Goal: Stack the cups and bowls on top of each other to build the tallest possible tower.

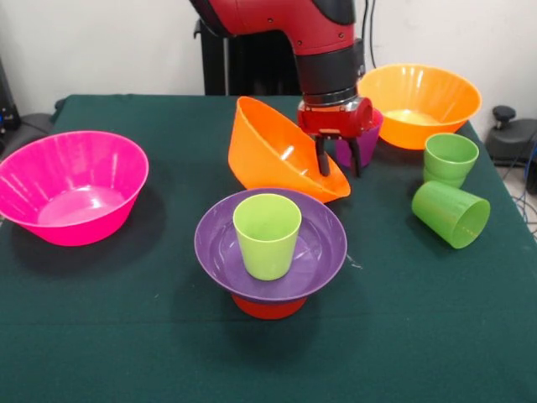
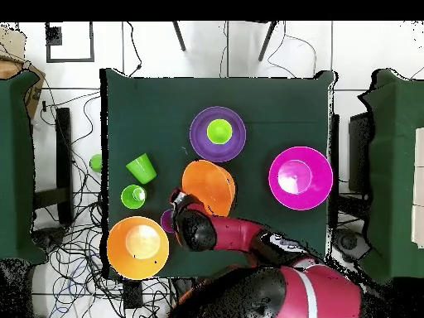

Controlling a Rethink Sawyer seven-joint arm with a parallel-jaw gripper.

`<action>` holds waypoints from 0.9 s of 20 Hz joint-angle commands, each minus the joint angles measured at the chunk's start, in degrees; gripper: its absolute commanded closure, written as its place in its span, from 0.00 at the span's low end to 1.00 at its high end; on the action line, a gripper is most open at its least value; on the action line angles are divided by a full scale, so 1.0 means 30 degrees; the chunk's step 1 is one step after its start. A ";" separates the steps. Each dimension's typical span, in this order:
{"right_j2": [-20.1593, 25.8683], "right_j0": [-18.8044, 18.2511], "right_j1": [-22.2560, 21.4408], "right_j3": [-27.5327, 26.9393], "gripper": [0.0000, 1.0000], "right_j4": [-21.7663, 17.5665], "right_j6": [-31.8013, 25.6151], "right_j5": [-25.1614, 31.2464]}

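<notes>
The tower stands at the table's middle: a small red bowl (image 1: 268, 307) upside down, a purple bowl (image 1: 312, 252) on it, and a yellow-green cup (image 1: 267, 237) upright in the purple bowl; in the overhead view the cup (image 2: 219, 131) sits at the purple bowl's centre. Behind the tower a big orange-yellow bowl (image 1: 273, 151) is tilted on its side. My gripper (image 1: 339, 161) is at that bowl's right rim, fingers apart, the left fingertip (image 1: 322, 164) against the bowl. A translucent purple cup (image 1: 369, 138) stands just behind the gripper.
A big pink bowl (image 1: 71, 185) sits at the left. A second big orange-yellow bowl (image 1: 418, 102) stands upright at the back right. Green cups (image 1: 450, 158) stand upright, seemingly nested, at the right, with another green cup (image 1: 451, 214) lying on its side in front.
</notes>
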 commanded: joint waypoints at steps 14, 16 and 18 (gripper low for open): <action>0.1523 -0.2684 -0.2858 0.3332 0.00 -0.1028 0.1447 0.2354; 0.1188 -0.2430 -0.2363 0.2671 0.00 -0.0950 0.1296 0.2191; 0.0772 -0.1916 -0.2166 0.2318 0.00 -0.0723 0.1390 0.1967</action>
